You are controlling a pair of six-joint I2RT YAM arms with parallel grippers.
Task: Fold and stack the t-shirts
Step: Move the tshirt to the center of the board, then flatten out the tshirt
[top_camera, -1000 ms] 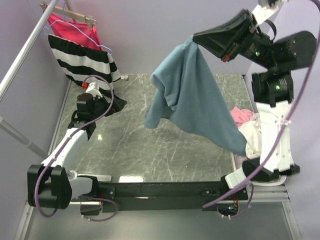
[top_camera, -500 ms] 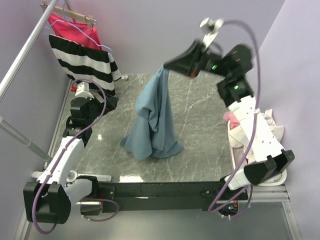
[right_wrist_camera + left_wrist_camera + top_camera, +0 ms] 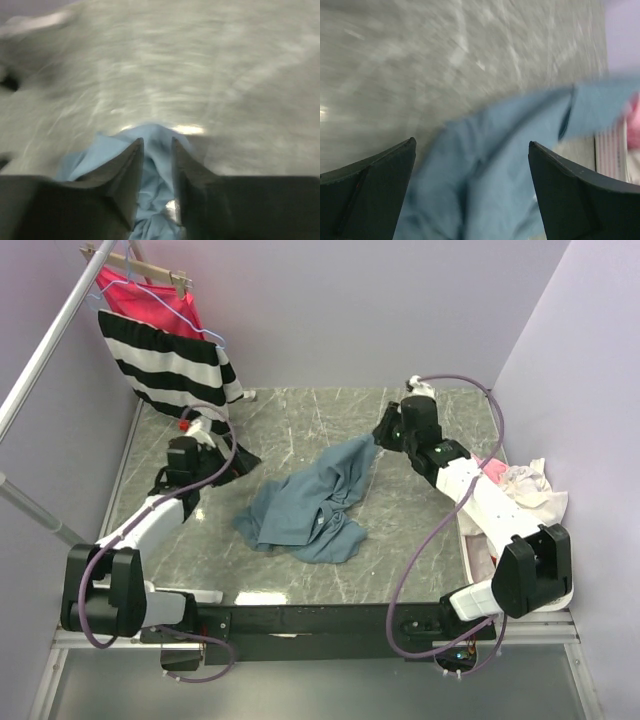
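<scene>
The left gripper point(image 3: 205, 455) stands at the left side of the table point(image 3: 300, 420), low over the surface, with its jaws spread wide and nothing between them. In the left wrist view the left gripper point(image 3: 471, 143) faces the blue shirt point(image 3: 495, 150), which lies on the grey marbled table point(image 3: 420, 60) beyond the fingertips; the picture is blurred.

Behind the left gripper, at the far left corner, a black-and-white striped garment point(image 3: 170, 360) hangs from a hanger on a rail. A bright pink garment point(image 3: 150, 295) hangs above and behind it. The lower edge of the striped garment reaches the table near the left gripper.

The blue shirt point(image 3: 305, 510) lies crumpled near the middle of the table, between the two arms. Its bulk forms a bunched heap toward the near side. One narrow end runs up and to the right, reaching the right gripper point(image 3: 385, 432).

The right gripper is well above the table, right of centre. In the right wrist view the right gripper point(image 3: 155, 142) shows a narrow gap between its jaws, and a fold of the blue shirt point(image 3: 150, 200) lies in that gap. Whether the jaws pinch the cloth cannot be told.

At the right edge of the table, a pile of pink and white clothes point(image 3: 515, 485) lies beside the right arm.
</scene>
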